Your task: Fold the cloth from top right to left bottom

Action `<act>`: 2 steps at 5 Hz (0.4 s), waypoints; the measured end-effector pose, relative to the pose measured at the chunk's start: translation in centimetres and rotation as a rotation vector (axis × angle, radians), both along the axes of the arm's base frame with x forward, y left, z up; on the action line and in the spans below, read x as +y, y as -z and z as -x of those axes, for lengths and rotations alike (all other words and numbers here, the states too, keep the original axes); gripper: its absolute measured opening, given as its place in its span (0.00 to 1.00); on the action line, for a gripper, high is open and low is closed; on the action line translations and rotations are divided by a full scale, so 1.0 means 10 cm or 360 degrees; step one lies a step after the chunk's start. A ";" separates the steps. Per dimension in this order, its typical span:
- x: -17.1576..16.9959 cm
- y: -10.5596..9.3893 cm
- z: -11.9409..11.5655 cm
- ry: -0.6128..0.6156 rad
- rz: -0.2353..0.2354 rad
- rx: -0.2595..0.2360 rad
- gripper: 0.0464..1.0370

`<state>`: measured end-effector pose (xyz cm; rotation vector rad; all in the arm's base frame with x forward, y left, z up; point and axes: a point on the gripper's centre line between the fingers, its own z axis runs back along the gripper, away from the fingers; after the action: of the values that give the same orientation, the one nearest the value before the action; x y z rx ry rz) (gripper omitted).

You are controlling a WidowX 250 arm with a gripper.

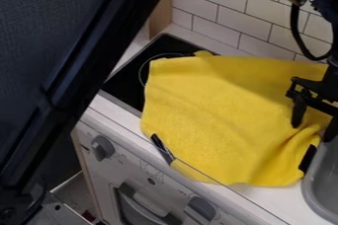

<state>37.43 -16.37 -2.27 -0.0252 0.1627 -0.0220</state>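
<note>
Cloth (211, 105) lies across the stove (122, 82) and the bench (261, 195), its lower edge reaching the front, its right side beside the sink (323, 174); the fingers (298, 114) stand spread at the cloth's right side, above a raised ridge; no firm pinch is evident, and whether they touch the fabric cannot be told.

Principal hazard: a poor hold; the fingers are well below the top right corner, so closing here would likely take the side of the cloth and skew the fold, leaving that corner behind.

Second hazard: the ridge is loose and sloping; a shallow pinch could let it slip out during the lift, while a deep one could press on the bench and bunch the fabric.

Further hazards: a low pull could drag the whole cloth towards the front edge and over the knobs (102, 147), since little appears to anchor it; the black piece (308, 158) at the lower right could snag or shift; the sink's rim could catch the fingers if they swing wide.
</note>
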 end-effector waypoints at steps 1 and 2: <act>0.07 0.01 0.06 -0.0020 -0.0048 0.0005 0.32; 0.13 -0.26 0.05 -0.0040 -0.0050 -0.0084 0.10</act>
<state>36.91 -15.04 0.37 0.0049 0.1099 0.0052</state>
